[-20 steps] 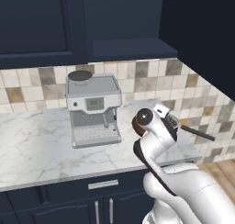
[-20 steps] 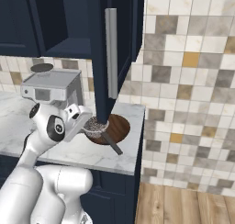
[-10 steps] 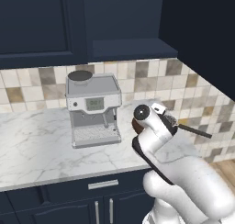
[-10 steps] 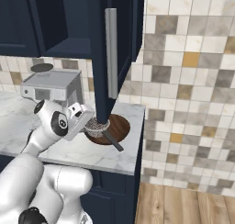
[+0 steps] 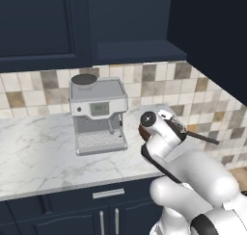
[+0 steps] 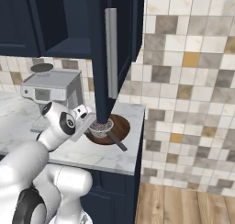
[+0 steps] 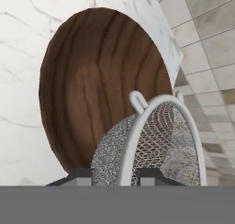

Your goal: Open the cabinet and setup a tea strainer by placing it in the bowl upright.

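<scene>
The cabinet (image 6: 98, 44) stands open, its door edge-on with a long silver bar handle (image 6: 110, 58); in the left base view the door (image 5: 217, 36) hangs at the upper right. The brown wooden bowl (image 6: 120, 126) (image 7: 87, 81) sits on the counter's right end below it. My gripper (image 6: 94, 126) (image 7: 114, 176) is shut on the tea strainer (image 6: 102, 126) (image 7: 153, 145), gripping the rim of its mesh cup. The cup hangs over the bowl's near left edge, and its dark handle (image 5: 202, 138) (image 6: 118, 143) sticks out sideways. Whether the mesh touches the bowl I cannot tell.
A silver coffee machine (image 5: 99, 113) (image 6: 50, 87) stands on the marble counter (image 5: 38, 157) left of the bowl. A tiled wall (image 6: 183, 81) runs behind the counter. The open door's lower edge hangs just above the strainer.
The wrist has edged slightly towards the bowl, carrying the strainer with it. The grip, the bowl and the door are unchanged.
</scene>
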Motion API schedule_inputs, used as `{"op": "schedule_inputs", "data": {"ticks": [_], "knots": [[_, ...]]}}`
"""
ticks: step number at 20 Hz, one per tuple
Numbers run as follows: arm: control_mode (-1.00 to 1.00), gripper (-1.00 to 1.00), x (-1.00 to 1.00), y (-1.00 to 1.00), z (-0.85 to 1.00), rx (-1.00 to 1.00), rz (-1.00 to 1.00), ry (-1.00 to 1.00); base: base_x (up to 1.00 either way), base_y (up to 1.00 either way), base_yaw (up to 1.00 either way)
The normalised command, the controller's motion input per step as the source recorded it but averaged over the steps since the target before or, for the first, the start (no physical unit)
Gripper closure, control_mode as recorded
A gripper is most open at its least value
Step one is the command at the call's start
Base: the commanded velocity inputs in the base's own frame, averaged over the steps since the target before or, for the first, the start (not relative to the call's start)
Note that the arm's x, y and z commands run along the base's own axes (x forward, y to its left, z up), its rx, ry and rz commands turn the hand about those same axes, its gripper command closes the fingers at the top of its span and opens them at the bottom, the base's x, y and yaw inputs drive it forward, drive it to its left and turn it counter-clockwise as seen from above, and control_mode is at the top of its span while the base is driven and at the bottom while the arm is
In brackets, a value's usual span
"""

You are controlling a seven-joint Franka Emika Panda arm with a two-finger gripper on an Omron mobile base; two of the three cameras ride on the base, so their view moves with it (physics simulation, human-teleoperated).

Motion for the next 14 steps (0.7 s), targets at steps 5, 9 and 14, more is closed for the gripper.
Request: {"op": "schedule_inputs", "data": {"ticks": [5,9,14], "knots": [[-1.00,1.00,0.28,-0.17,-0.22,0.00,0.00,0.00,0.00,0.00,0.00],[-1.00,1.00,0.25,-0.08,-0.30,0.00,0.00,0.00,0.00,0.00,0.00],[-1.00,1.00,0.13,0.00,-0.07,0.00,0.00,0.00,0.00,0.00,0.00]]}}
